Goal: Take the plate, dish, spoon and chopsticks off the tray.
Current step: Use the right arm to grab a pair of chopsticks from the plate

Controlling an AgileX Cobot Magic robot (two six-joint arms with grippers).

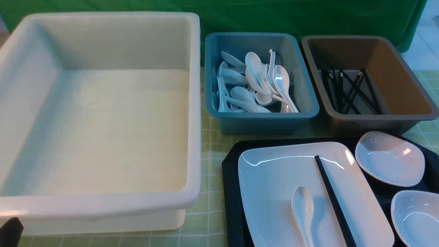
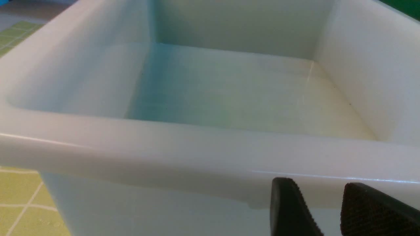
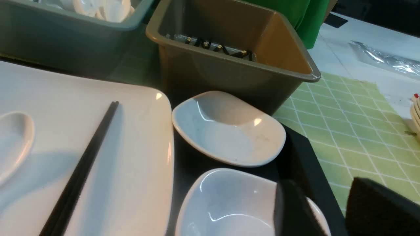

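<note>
Right, nothing is off the tray (image 1: 229,178) yet. It sits at about 4 o'clock on the counter (image 1: 209,219), in front of the blue bin (image 1: 260,118) and the brown bin (image 1: 377,120). The plate (image 1: 281,171) fills the tray's left part, and on it lie the spoon (image 1: 303,209) and the chopsticks (image 1: 331,192), side by side, with the spoon on the 9 o'clock side. Two small dishes take the tray's 3 o'clock edge: the far dish (image 1: 389,159) and the near dish (image 1: 415,216).

Now the tools. The right tool (image 3: 331,213) hangs with its jaws apart and nothing between them, over the near dish's outer rim at the tray's right edge. The left tool (image 2: 323,209) is released too and empty, just outside the near rim of the big white bin (image 1: 103,202), well apart from the tray.

So the right arm is clearly the nearer one. From it the chopsticks lie toward 9 to 10 o'clock, beyond the near dish. Their long axis runs roughly from 11 o'clock down to 5 o'clock, the pair tight together. The spoon points its bowl to 12 and its handle toward 6. My read: picking the sticks wants the jaws turned across that 11-to-5 line, and the glossy plate leaves little room to get under them. The near dish, right under the tool, looks the easier first take.
</note>
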